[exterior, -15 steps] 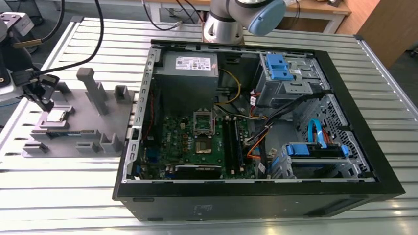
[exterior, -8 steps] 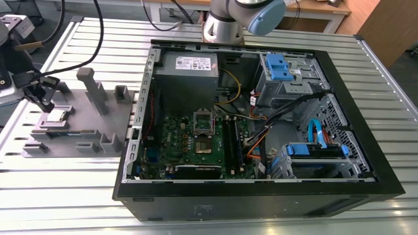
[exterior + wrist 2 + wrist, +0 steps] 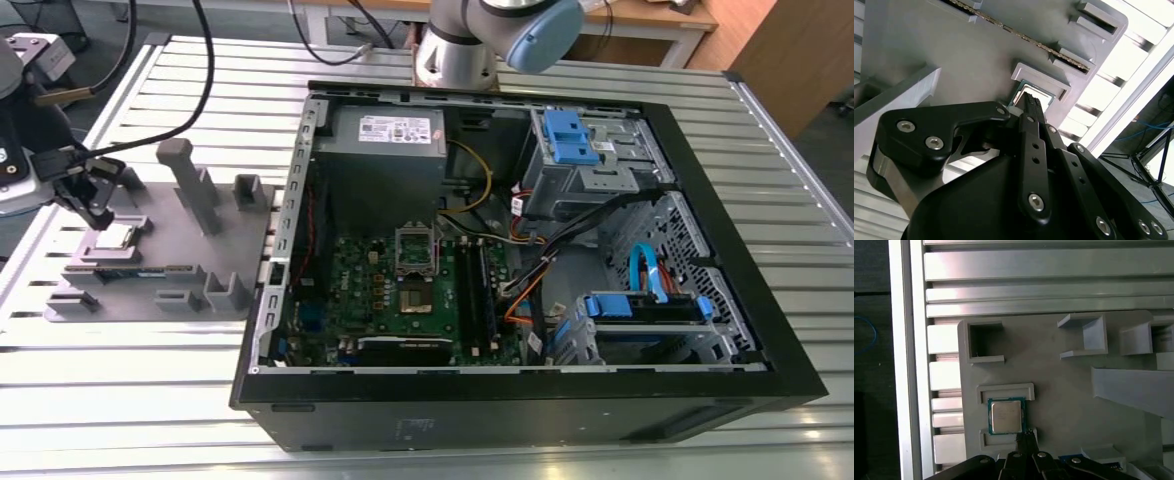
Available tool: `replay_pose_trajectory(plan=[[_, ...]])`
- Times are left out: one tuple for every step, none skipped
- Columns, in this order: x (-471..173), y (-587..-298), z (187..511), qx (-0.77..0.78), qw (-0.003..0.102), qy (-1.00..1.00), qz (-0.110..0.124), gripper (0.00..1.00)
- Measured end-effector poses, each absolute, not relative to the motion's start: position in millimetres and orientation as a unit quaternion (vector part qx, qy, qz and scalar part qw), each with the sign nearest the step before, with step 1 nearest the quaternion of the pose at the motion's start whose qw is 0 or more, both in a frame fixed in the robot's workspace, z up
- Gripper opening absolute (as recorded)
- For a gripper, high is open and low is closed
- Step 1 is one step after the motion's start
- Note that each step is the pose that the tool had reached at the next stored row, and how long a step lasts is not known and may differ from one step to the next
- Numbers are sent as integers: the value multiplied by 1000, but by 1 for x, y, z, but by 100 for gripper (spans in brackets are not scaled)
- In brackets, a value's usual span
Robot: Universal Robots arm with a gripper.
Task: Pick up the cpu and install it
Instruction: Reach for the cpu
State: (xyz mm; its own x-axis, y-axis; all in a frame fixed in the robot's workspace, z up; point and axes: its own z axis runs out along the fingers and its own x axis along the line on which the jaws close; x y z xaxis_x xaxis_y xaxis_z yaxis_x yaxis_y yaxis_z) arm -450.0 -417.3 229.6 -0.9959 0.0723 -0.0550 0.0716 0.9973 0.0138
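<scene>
We see the cpu [image 3: 1006, 417] lying flat, metal top up, in a shallow bracketed recess of the grey fixture plate [image 3: 1064, 390], which rests on the slatted metal surface [image 3: 1044, 270]. The black end effector [image 3: 1026, 439] hovers just beside one cpu corner, its fingertips seemingly pressed together.

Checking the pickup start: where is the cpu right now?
On the exterior view's left, the cpu lies in a recess of the grey fixture plate, outside the computer case, by the gripper.
</scene>
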Motion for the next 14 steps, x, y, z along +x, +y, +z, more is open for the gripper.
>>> replay_pose_trajectory(plan=[[-450, -417, 229, 36, 28, 999, 6, 11], [-450, -417, 228, 36, 28, 999, 6, 11], [-450, -417, 226, 36, 28, 999, 6, 11], [-451, -416, 225, 36, 28, 999, 6, 11], [-451, -416, 224, 36, 28, 999, 6, 11], [-451, -416, 223, 36, 28, 999, 6, 11], [-452, -416, 222, 36, 28, 999, 6, 11], [-452, -415, 222, 36, 28, 999, 6, 11], [-453, -415, 221, 36, 28, 999, 6, 11], [-453, -415, 220, 36, 28, 999, 6, 11], [-453, -415, 219, 36, 28, 999, 6, 11], [-453, -414, 218, 36, 28, 999, 6, 11], [-453, -414, 218, 36, 28, 999, 6, 11], [-453, -413, 217, 36, 28, 999, 6, 11]])
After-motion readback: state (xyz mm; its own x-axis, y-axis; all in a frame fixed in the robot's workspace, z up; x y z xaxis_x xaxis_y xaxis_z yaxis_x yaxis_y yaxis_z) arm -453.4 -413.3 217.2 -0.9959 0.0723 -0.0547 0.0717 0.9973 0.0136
